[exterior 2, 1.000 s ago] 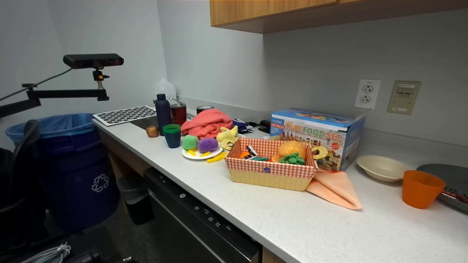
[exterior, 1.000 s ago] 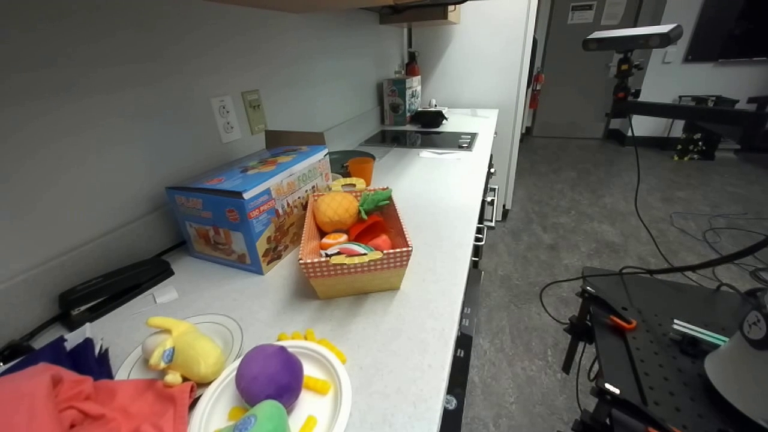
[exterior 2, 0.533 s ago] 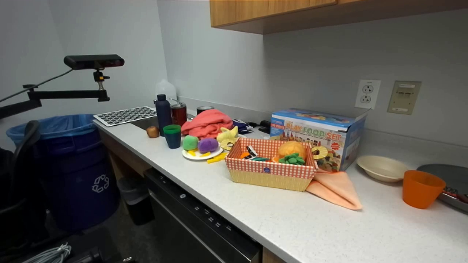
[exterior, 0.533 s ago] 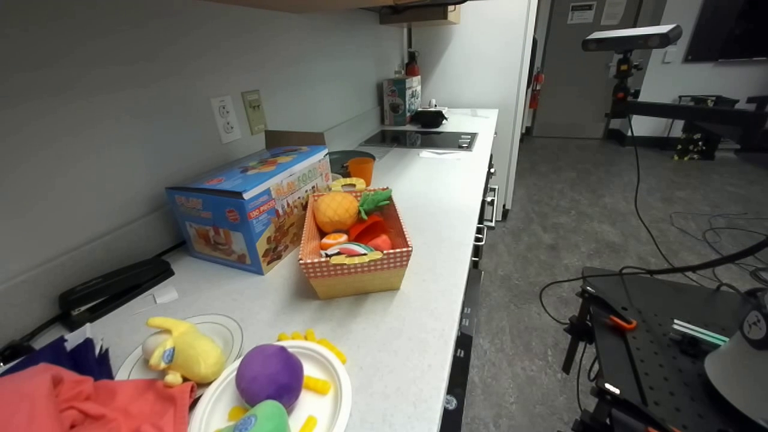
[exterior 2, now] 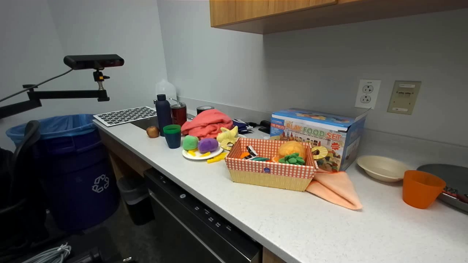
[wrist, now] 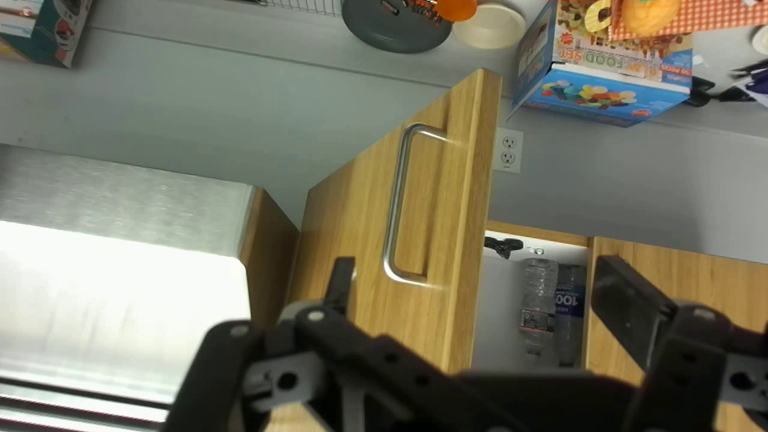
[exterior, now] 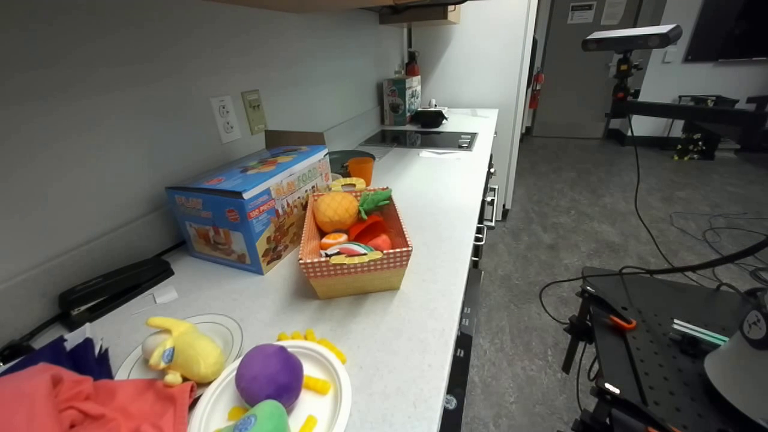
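The cupboard door (wrist: 367, 246) looks like smooth wood with a satin sheen, its handle (wrist: 396, 204) like shiny metal and the boxy housing (wrist: 126, 207) like brushed metal, while the gripper (wrist: 482, 283) has a matt black finish. On the smooth, speckled counter (exterior 2: 310, 226) I see a box (exterior 2: 310, 137) of glossy printed cardboard, a basket (exterior 2: 268, 179) with rough, woven-looking sides under checked cloth, and a soft, matt coral cloth (exterior 2: 208, 122). The orange cup (exterior 2: 422, 190) seems smooth plastic, and the cooktop (exterior: 417, 140) gleams like glass.
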Motion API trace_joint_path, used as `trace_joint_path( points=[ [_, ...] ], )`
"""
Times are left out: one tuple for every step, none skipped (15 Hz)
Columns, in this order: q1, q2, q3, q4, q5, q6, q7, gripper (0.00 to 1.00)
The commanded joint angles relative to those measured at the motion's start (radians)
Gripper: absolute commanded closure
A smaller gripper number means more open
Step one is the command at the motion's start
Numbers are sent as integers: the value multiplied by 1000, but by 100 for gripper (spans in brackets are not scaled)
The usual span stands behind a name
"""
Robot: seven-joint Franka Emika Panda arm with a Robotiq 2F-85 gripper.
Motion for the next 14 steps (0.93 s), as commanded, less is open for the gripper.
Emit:
trace_joint_path(
  points=[
    [-2, 7, -3, 5, 8, -4, -5, 0],
    [-2, 7, -3, 5, 8, -4, -5, 0],
    [-2, 7, -3, 5, 8, -4, -5, 0],
    [-2, 7, -3, 5, 8, -4, -5, 0],
    [-2, 7, -3, 5, 8, -4, -5, 0],
    [-2, 7, -3, 5, 8, -4, -5, 0],
    [-2, 7, -3, 5, 8, -4, -5, 0],
    [-2, 7, -4, 5, 8, -4, -5, 0],
    [-4, 8, -3, 5, 8, -4, -5, 0],
    [-7, 10, -3, 5, 7, -4, -5, 0],
    [-9, 11, -3, 5, 7, -4, -5, 0],
    [-2, 7, -6, 5, 9, -3, -18, 0],
    [3, 5, -7, 6, 10, -1, -31, 0],
    [6, 6, -9, 9, 10, -4, -38, 0]
  ],
)
